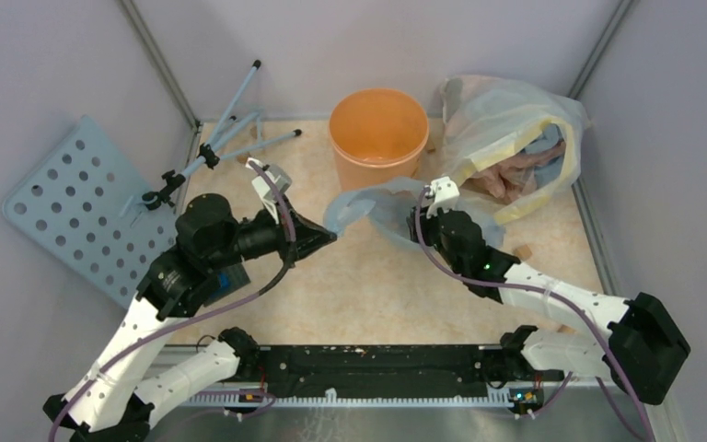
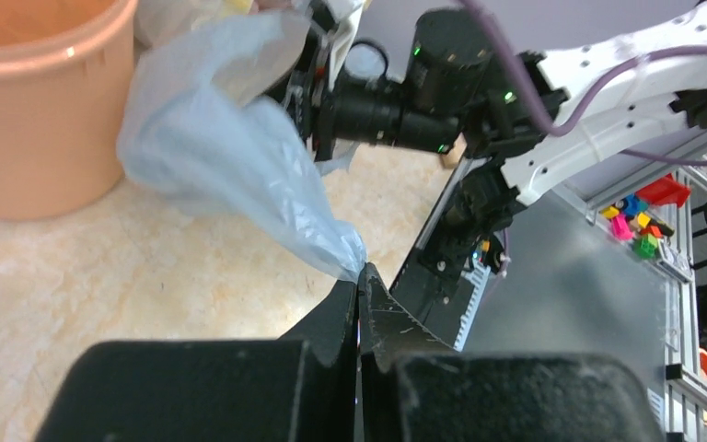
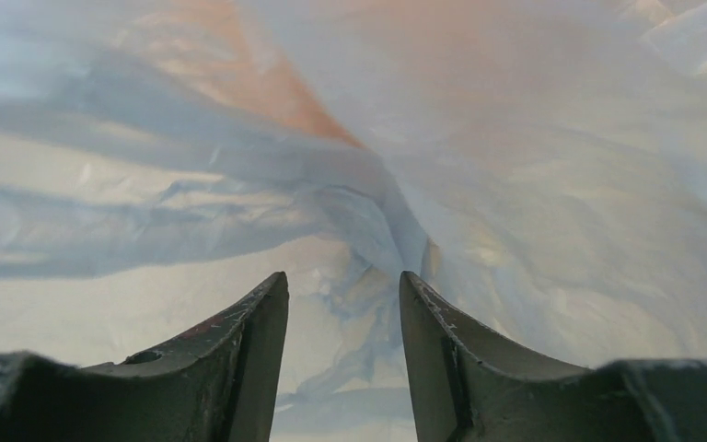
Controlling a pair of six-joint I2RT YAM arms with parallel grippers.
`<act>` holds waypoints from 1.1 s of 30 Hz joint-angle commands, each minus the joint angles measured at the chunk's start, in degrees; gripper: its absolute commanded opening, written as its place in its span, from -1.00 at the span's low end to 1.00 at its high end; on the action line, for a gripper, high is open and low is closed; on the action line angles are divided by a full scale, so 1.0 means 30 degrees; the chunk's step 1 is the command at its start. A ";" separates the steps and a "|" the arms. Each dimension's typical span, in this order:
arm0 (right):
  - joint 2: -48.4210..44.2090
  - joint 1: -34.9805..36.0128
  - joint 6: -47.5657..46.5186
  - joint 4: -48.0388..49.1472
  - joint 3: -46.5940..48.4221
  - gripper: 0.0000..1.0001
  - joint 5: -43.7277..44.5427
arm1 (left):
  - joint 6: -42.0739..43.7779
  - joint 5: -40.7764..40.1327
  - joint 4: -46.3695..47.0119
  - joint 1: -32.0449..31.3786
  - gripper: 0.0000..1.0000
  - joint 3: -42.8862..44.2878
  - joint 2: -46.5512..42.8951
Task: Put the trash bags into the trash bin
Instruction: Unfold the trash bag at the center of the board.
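Light, limp, slippery bag (image 1: 382, 203) near bin (image 1: 373, 168): corner pinched in shut left jaws, loose between part-open right jaws, best grabbed at bunched folds.

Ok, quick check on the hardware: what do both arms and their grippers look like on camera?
The left arm and right arm have white links dotted with holes, bulky black joint housings and a purple cable alongside. The left gripper and right gripper have black, tapering fingers with scuffed inner faces. Small green lights glow on the right arm's joints.
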 commanded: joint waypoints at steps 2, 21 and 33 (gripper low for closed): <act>-0.0854 -0.0128 0.0715 -0.0975 0.0817 -0.02 -0.0653 | 0.0116 0.0689 -0.0045 -0.0005 -1.00 -0.1337 0.0484; 0.4653 -0.1304 0.2965 0.3830 0.0482 -0.29 -0.0162 | -0.1181 0.3476 0.0301 -0.0002 -1.00 0.1735 -0.1046; 0.5502 -0.1747 0.3065 0.3126 0.1155 -0.11 0.1744 | -0.0647 0.1953 -0.1072 -0.0043 -1.00 0.3644 -0.1634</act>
